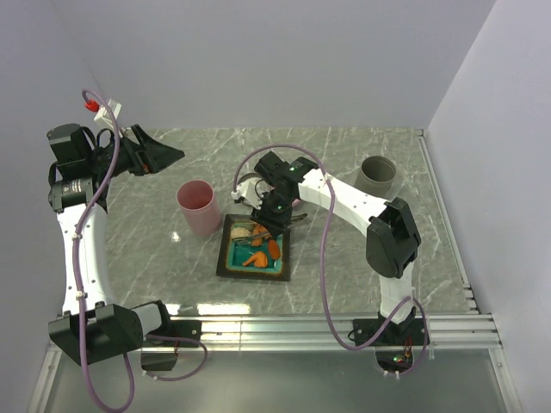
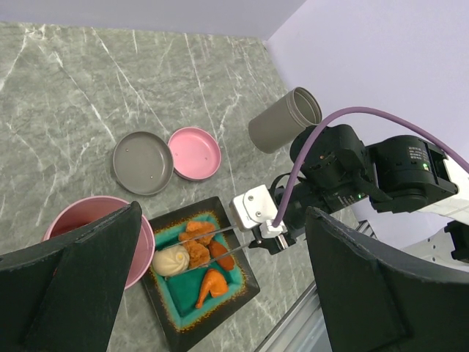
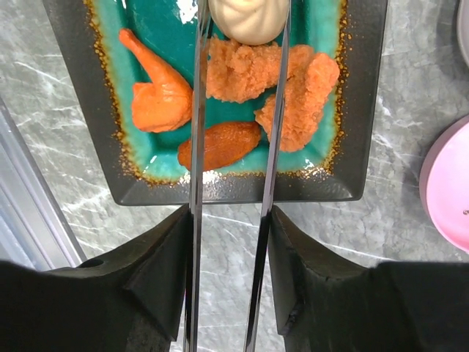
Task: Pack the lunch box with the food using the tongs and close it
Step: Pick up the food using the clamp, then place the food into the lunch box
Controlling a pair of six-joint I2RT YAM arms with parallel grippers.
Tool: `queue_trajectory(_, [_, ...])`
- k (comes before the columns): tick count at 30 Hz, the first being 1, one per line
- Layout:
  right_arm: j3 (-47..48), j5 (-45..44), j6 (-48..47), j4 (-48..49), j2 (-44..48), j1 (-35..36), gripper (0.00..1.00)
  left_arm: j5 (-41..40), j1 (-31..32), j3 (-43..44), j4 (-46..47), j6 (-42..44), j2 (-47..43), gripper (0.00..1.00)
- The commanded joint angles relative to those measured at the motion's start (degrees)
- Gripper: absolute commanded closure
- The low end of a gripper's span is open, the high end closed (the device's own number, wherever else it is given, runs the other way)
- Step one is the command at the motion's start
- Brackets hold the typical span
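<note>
My right gripper (image 3: 229,220) is shut on the silver tongs (image 3: 196,139), its fingers (image 3: 168,249) pressing the two arms from outside. The tongs (image 2: 220,257) reach over the food on a dark plate with a teal centre (image 3: 234,189). Between their arms lie a fried chunk (image 3: 238,70), a brown piece (image 3: 220,144) and a beige bun (image 3: 248,18); the tips run out of view. A drumstick-shaped piece (image 3: 157,92) lies outside them. The pink lunch box (image 1: 198,206) stands open left of the plate (image 1: 222,255). Its pink lid (image 2: 195,152) lies behind the plate. My left gripper (image 1: 164,155) hangs open, far back left.
A grey lid (image 2: 143,161) lies beside the pink lid. A grey cup (image 1: 377,175) stands at the back right. A metal rail (image 1: 344,327) runs along the table's near edge, and white walls close in the back and right sides.
</note>
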State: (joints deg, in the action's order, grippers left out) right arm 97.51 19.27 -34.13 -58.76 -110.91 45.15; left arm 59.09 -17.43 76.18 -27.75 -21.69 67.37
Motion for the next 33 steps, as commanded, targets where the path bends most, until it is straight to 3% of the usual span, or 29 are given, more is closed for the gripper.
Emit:
queue_trajectory(1, [3.6, 2.0, 0.7, -0.4, 3.6, 0.5, 0.55, 0.7, -0.3, 1.2, 0.4, 1.2, -1.3, 0.01])
queue_trajectory(21, [8.2, 8.4, 8.8, 1.5, 15.9, 0.3, 0.58, 0.7, -0.3, 2.0, -0.1, 1.3, -1.7, 0.0])
queue_trajectory(28, [16.9, 8.7, 12.1, 3.2, 10.9, 0.4, 0.57, -2.4, -0.2, 0.7, 0.6, -0.1, -2.8, 0.0])
queue_trajectory(33, [23.9, 8.5, 14.2, 4.1, 4.0, 0.5, 0.57, -4.3, -0.2, 2.6, -3.8, 0.4, -2.2, 0.01])
